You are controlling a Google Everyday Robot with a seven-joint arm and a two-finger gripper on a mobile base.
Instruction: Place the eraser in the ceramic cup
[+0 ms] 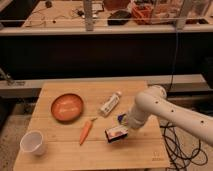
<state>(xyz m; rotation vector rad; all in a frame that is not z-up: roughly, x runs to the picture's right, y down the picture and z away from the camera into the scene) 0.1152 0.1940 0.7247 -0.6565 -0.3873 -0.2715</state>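
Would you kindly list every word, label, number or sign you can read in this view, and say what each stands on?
No text here can be read.
Eraser: red marks on its white face, too blurred to read.
White bottle: any label too blurred to read.
Ceramic cup: plain, no marks seen.
Gripper, shut on the eraser's right end: no lettering seen.

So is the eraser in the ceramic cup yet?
Out. The eraser is at the gripper, which is shut on it, over the right side of the table; the ceramic cup stands apart at the front-left corner.
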